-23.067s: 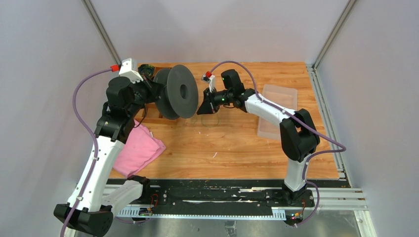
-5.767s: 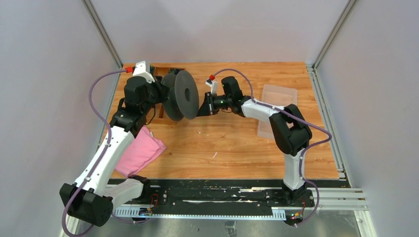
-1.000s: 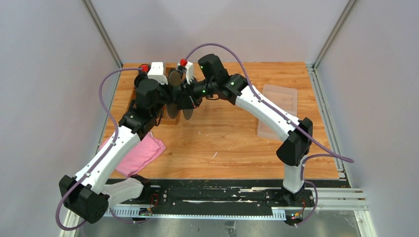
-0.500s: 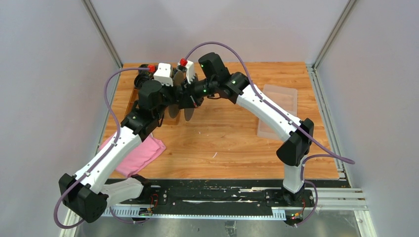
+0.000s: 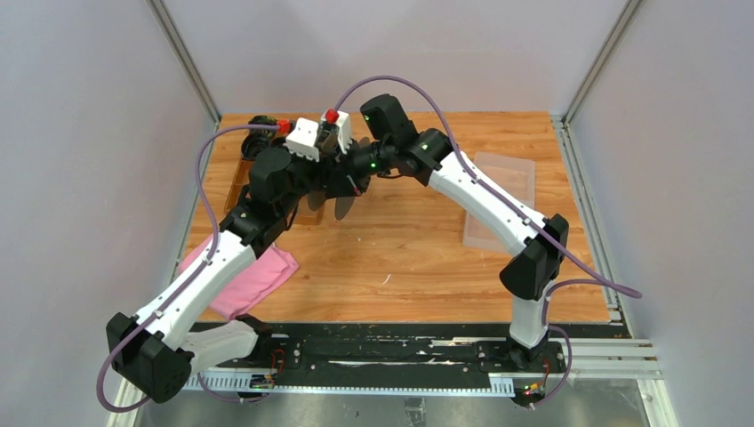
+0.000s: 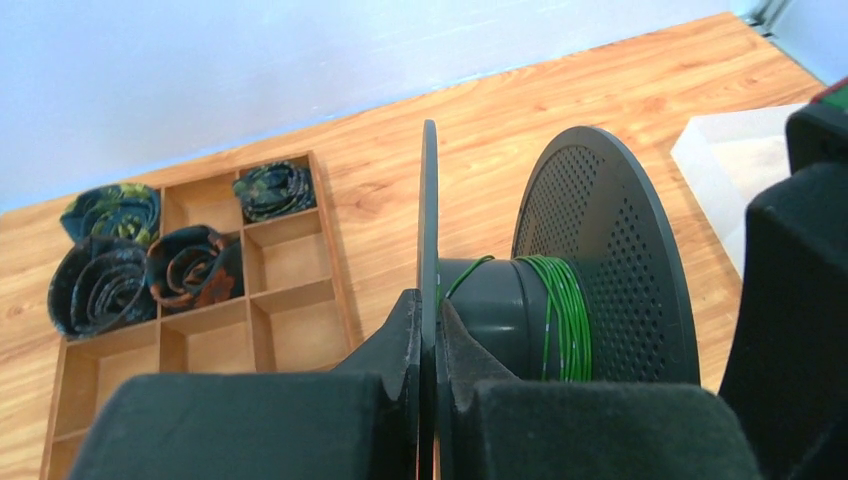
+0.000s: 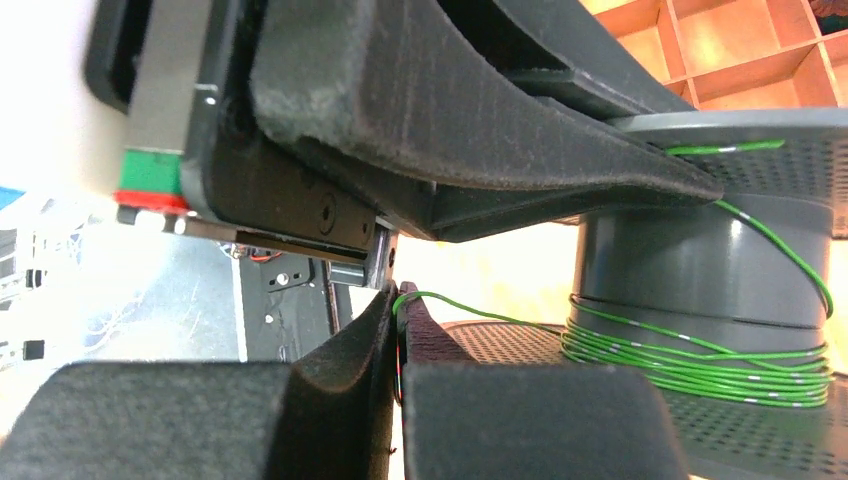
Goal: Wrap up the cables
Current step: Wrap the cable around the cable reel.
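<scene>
Dark grey plastic spool (image 6: 610, 270), two round flanges, the far one perforated; held off the wooden table (image 5: 418, 258).

Left gripper (image 6: 428, 310): jaws closed narrow on the rim of the spool's near flange, one pad on each face.

Right gripper (image 7: 398, 300): just beside the spool, jaws pinched together on the thin green wire (image 7: 690, 365). The strand leaves the fingertips and runs slightly slack across to the spool's hub.

Wire coils: several turns bunched around the hub, against the perforated flange. One strand climbs from the coils over the hub to the opposite flange.

Behind the spool: wooden divided tray (image 6: 290, 330), rolled dark patterned cloths (image 6: 100, 285) in and beside its far compartments.

Near side of the spool, toward the left arm's base: pink cloth (image 5: 253, 276), flat on the table.
</scene>
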Robot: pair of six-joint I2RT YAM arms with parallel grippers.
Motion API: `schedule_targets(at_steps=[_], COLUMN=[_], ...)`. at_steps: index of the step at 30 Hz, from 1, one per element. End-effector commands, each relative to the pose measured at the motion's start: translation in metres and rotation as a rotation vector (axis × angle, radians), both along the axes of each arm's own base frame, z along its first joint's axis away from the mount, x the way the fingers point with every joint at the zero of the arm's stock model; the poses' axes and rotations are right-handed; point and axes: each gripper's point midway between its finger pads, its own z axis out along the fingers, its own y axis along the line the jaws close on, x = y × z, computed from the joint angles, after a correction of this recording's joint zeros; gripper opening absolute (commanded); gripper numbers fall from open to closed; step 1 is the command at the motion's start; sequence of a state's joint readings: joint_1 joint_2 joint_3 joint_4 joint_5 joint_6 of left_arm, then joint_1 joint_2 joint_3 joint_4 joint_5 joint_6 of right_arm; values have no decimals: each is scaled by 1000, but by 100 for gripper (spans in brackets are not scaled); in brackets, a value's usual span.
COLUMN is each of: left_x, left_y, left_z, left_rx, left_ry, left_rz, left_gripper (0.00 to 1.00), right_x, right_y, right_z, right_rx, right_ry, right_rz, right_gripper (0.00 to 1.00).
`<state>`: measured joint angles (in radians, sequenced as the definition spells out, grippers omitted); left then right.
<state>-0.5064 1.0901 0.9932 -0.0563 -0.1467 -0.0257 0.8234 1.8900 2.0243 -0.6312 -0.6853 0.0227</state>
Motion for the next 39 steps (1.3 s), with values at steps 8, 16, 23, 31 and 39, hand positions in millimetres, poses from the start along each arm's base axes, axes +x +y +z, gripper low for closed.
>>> schedule_targets(at_steps=[8,16,23,31,39], left_x=[-32,-47,-52,-45,-36], left_y=[-45,-58,-59,-52,-40], left_z=[-1,-8,-18,-17,-13], left_rx=[44,40,39,-16,-107], left_ry=[-45,-38,-42,-28,-3], left_rz=[-321,-433,-456,-390,-320], left_gripper=[0,0,0,0,0], right_x=[-10,-10,16,18,28], right_y=[-7,-9,-16,-22,-30], right_z=[49,45,47,46,55], right_rx=[113,99,55,61,89], right_ry=[-269,-327,-291,-158,-95], right_rz=[136,163,-44,-172,-249], right_gripper=[1,1,1,1,1])
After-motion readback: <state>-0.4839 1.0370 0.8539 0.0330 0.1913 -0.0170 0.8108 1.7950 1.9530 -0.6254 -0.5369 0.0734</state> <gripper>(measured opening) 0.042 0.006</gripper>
